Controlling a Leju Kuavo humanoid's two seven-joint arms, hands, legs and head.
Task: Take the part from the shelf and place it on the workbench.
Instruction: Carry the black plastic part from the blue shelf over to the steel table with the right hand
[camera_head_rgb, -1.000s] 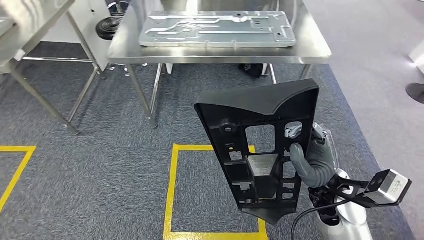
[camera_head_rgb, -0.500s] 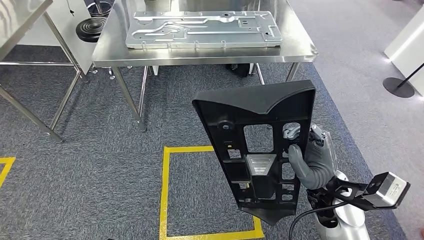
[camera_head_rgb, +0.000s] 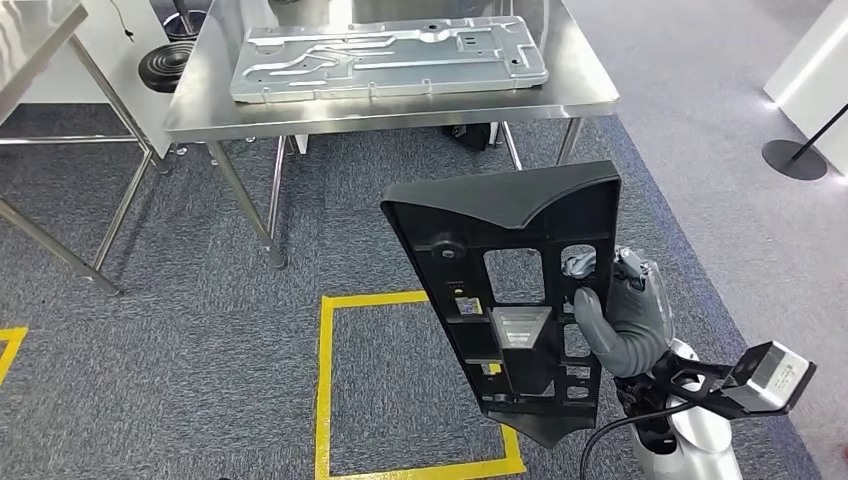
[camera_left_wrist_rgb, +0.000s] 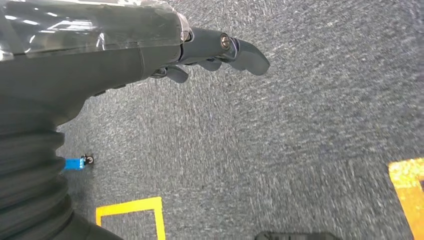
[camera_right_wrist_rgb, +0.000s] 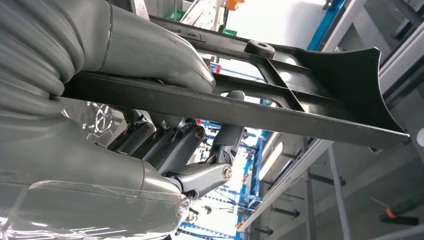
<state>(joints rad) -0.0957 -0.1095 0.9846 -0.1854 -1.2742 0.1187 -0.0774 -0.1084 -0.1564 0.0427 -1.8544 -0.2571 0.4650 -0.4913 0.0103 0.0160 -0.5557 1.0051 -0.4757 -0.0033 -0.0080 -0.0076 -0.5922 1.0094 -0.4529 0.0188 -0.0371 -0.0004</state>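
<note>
The right hand (camera_head_rgb: 620, 318) pinches the black plastic panel (camera_head_rgb: 510, 290) by one rim, upright above the carpet short of the steel workbench (camera_head_rgb: 590, 95); likely stiff, light, prone to swing; the left hand (camera_left_wrist_rgb: 150, 55) hangs empty, fingers loosely spread.

one black part (camera_head_rgb: 510, 290), two steel tables (camera_head_rgb: 590, 95)

Black part (camera_head_rgb: 510, 290) held upright by right hand (camera_head_rgb: 622, 320)
Gripped at its right edge above yellow floor square (camera_head_rgb: 325, 380); steel workbench (camera_head_rgb: 590, 95) ahead carrying metal plate (camera_head_rgb: 385, 58).
</note>
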